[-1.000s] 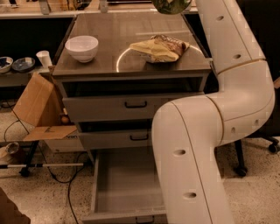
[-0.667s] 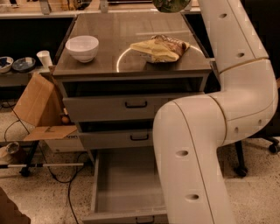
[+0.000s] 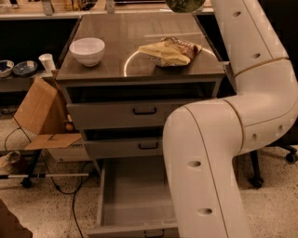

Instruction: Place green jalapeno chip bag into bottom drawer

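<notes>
Far below the gripper, the bottom drawer [image 3: 135,204] stands pulled out. The gripper itself lies past the top edge, where the white arm [image 3: 209,153] leaves view, so its grip cannot be told. Beneath it a tan chip bag [image 3: 170,51] rests on the cabinet top [image 3: 139,32]. The green jalapeno chip bag [image 3: 184,4] shows at that edge, beside the arm's end.

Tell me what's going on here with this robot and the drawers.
A robot's white arm reaches up over a grey cabinet; its gripper is out of view past the top edge. The green jalapeno chip bag peeks in at that edge, above the cabinet top, apparently carried. The bottom drawer stands pulled open, the bag not yet in it. A white bowl and a tan chip bag sit on the cabinet top.
</notes>
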Motion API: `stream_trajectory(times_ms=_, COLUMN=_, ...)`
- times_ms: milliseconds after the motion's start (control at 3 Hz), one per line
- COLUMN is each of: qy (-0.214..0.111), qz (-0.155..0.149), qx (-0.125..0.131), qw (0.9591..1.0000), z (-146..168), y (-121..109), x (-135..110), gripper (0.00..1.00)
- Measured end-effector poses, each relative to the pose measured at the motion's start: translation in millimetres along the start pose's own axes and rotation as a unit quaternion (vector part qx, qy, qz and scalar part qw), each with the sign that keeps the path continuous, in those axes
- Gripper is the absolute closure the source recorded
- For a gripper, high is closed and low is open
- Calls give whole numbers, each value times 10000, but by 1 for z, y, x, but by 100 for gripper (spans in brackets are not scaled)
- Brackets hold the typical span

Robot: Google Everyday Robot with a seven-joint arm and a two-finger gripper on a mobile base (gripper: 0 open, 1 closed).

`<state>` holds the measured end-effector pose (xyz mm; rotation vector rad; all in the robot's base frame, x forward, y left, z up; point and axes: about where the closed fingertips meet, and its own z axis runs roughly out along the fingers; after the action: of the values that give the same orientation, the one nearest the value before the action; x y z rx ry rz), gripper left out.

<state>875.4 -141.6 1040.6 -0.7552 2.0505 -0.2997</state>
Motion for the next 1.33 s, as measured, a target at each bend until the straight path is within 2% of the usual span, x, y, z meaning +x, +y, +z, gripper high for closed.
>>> stream_trajectory(times_ms=333, qy=78, qz=64, qx=114, qw=9999, z=6, y=0, x=0, gripper=100)
stream_trajectory(times_ms=667, qy=113, qz=-41, qx=182, qw=9998, z=6, y=2, x=-5, gripper=100)
stream_trajectory(times_ms=1000, qy=139, qz=-212, qx=193, qw=9995, z=-1, y=3, x=-9, gripper=100)
stream_trajectory(times_ms=1333, qy=128, qz=-380, qx=93, qw=9992, z=-13, y=6, x=-13, gripper=100)
